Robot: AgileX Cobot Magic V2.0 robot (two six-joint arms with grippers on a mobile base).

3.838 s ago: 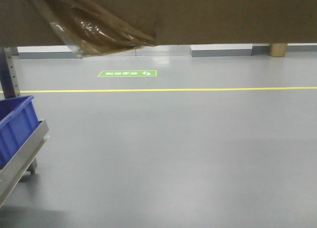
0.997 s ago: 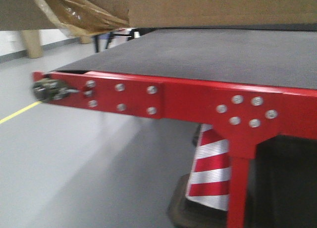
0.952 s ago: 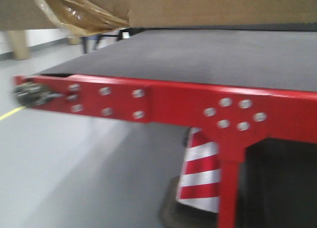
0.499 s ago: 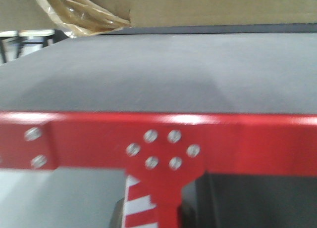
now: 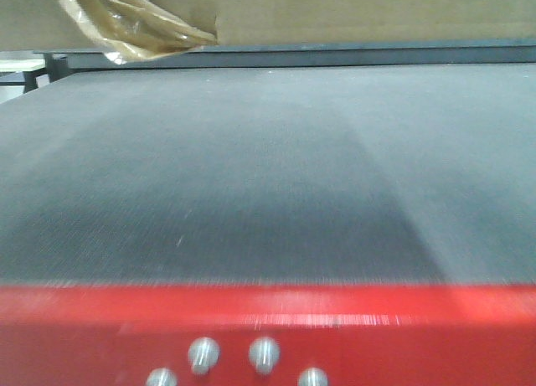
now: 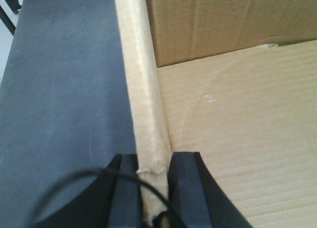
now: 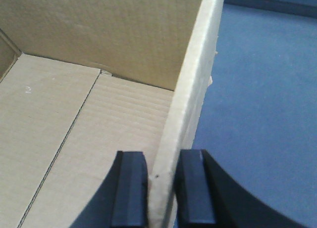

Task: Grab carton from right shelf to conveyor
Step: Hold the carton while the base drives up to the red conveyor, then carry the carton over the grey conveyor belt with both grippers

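Note:
The brown carton (image 5: 352,13) hangs across the top of the front view, a wad of glossy tan tape (image 5: 134,26) dangling from its left underside. Below it spreads the dark ribbed belt of the conveyor (image 5: 251,177) with its red rim (image 5: 268,319). In the left wrist view my left gripper (image 6: 153,176) is shut on the carton's left wall (image 6: 141,89), with the open box floor (image 6: 237,129) to its right. In the right wrist view my right gripper (image 7: 162,181) is shut on the carton's right wall (image 7: 195,79). The right shelf is out of view.
The belt (image 6: 59,89) lies under the carton's left side and the belt (image 7: 257,89) under its right side. Bolts (image 5: 234,357) stud the red frame at the bottom. A dark rail (image 5: 293,58) runs along the belt's far edge.
The view swung from open floor with a yellow line to the red-framed conveyor, then closed in until the belt fills the frame. The carton stays held overhead.

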